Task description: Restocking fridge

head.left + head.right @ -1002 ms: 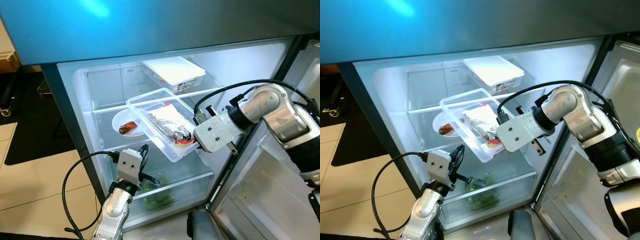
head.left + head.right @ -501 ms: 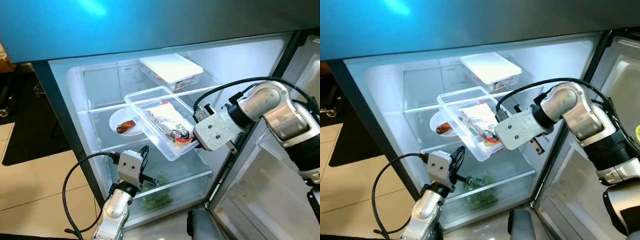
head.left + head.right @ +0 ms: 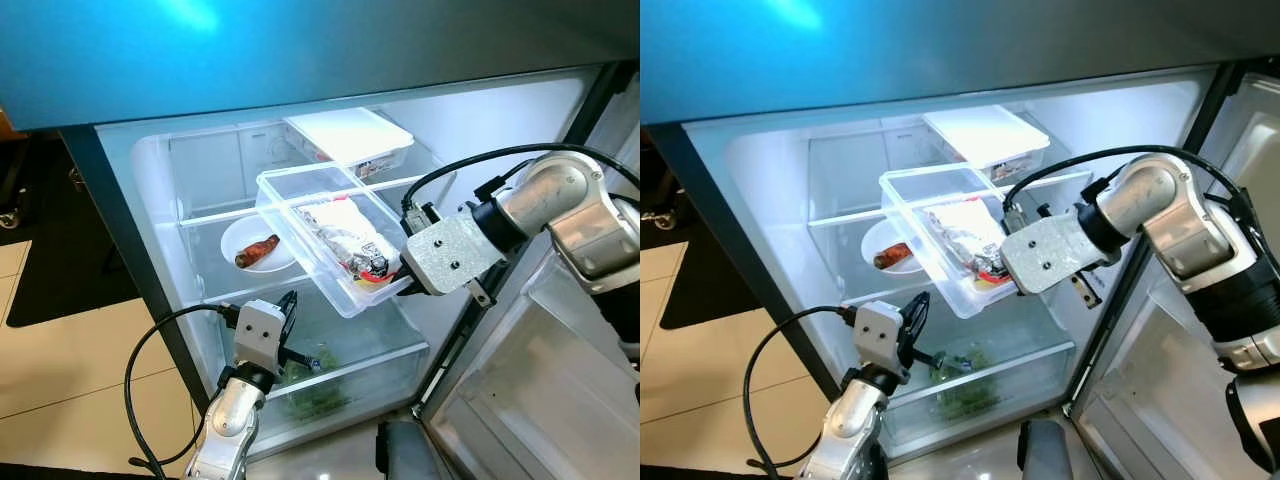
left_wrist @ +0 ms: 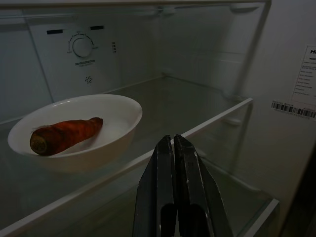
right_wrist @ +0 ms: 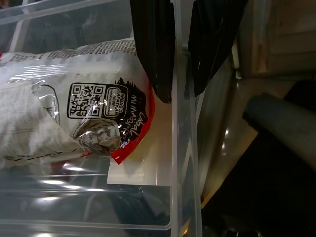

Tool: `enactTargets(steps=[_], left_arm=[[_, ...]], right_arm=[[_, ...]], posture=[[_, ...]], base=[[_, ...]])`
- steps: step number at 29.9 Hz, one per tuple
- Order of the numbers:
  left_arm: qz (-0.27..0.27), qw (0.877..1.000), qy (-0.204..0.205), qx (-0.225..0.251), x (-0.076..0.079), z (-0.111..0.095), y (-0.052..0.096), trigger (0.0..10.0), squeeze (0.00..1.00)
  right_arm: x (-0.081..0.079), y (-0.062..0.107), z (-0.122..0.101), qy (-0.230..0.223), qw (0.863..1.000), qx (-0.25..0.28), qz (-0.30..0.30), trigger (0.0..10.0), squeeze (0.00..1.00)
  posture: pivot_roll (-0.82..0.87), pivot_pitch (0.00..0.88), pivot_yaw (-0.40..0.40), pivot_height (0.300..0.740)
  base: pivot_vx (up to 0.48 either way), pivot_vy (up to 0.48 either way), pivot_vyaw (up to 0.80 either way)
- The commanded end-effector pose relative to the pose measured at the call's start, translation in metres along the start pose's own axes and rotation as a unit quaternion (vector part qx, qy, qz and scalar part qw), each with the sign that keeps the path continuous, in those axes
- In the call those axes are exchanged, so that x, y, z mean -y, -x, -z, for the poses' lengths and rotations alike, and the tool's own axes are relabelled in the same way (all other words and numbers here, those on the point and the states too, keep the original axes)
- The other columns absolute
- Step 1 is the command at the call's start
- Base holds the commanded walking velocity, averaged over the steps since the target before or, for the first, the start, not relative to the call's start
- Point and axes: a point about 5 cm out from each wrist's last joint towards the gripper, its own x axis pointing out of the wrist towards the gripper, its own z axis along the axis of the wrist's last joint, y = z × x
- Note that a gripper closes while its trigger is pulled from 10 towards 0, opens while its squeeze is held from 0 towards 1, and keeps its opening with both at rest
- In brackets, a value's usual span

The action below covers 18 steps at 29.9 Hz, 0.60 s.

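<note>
Right gripper (image 5: pixel 180 47) clamped on clear container (image 3: pixel 320 235) rim, tilted at fridge (image 3: pixel 200 170) shelf, left gripper (image 4: pixel 174 148) closed.

packet (image 3: pixel 345 238) in tub (image 3: pixel 300 190) | bowl (image 3: pixel 258 243) left, on shelf (image 3: pixel 215 290) | lidded box (image 3: pixel 348 140) behind

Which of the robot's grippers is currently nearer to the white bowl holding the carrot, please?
Left. The left gripper hovers shut just below and in front of the white bowl; the right gripper clamps the clear container wall, further right.
</note>
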Motion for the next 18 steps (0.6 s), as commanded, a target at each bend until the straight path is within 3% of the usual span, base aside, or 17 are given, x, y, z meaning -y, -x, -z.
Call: enactTargets(steps=[1, 18], left_arm=[[-0.001, 1.000, 0.010, -0.003, 0.004, 0.001, 0.000, 10.0, 0.00], [-0.002, 1.000, 0.013, -0.003, 0.008, 0.001, 0.002, 10.0, 0.00]], right_arm=[[0.006, 0.007, -0.008, 0.020, 1.000, 0.010, 0.012, 10.0, 0.00], [0.035, -0.010, 0.006, 0.025, 0.998, -0.022, 0.060, 10.0, 0.00]], posture=[[-0.12, 0.000, -0.001, 0.557], [-0.12, 0.000, -0.013, 0.557]], base=[[0.000, 0.000, 0.00], [0.000, 0.000, 0.00]])
